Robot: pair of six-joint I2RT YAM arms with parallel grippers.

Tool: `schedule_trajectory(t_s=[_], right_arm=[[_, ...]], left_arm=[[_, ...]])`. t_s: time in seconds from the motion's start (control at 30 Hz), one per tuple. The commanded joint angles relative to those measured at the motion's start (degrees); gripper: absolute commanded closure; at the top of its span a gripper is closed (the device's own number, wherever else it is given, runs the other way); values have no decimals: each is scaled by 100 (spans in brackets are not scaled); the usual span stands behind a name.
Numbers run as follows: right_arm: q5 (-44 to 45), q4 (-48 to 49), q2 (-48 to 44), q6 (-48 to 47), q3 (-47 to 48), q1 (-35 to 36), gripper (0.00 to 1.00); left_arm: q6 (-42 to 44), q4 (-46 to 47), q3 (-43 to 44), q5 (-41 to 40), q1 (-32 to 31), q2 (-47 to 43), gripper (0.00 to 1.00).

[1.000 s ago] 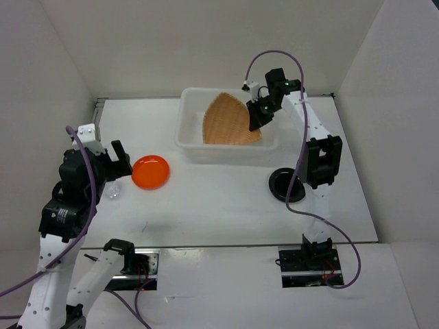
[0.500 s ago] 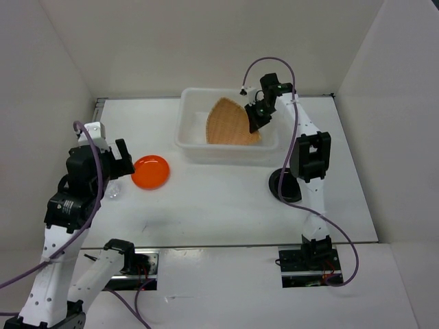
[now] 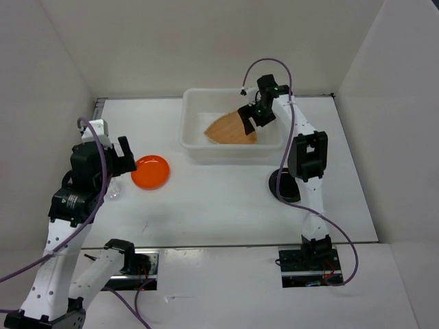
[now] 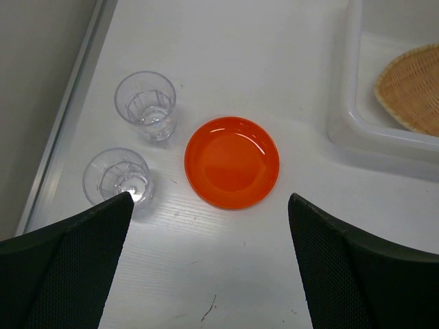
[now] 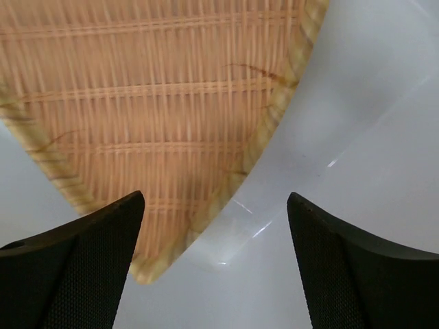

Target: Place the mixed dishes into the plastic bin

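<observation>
A: Light level?
B: Bright, even, overhead; only faint soft shadows fell on the table [image 3: 206, 205] in the top view.
A: Glare, blur?
B: Small glints showed on the orange plate [image 4: 232, 162] and plastic bin [image 5: 370, 103]. Left wrist view was sharp, right one blurred; top view looked coarser.

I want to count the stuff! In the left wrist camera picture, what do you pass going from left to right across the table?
Near cup and far cup, which overlap, so they count together → orange plate → bin → basket lying inside the bin.
</observation>
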Motion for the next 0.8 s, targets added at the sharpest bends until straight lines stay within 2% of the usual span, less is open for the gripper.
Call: schedule_trajectory(t_s=[0.0,0.13,0.2,0.23,0.33,0.43,0.5,0.57,0.67,0.77], right_arm=[[659,413,-560,208,42,21,10],[898,545,-1008,357,253,-32,7],[960,615,-1578,418,323,-84,7],[960,694,-1815,488,324,-145,4],[960,827,-2791,559,-97,-452,2],[680,809,-3460,612,-1211,-1093,2],[206,669,-3767,542,-2318,-1839,2],[-494,581,-3970,87,-3452,-2637,2],[-867,442,-4147,-624,-4637,-3098,2],[-1060,282,-3831,-1057,-5353,-3160,2]], left_arm=[[121,296,-147,-86,36,-166,0],[183,349,-298,-209,36,-298,0],[236,402,-350,-209,36,-299,0],[236,402,-350,-270,36,-299,0],[297,402,-473,-324,36,-430,0],[297,463,-631,-324,36,-641,0],[297,463,-632,-376,36,-756,0],[245,463,-684,-376,36,-844,0],[297,463,-684,-324,36,-844,0],[411,516,-684,-131,36,-537,0]])
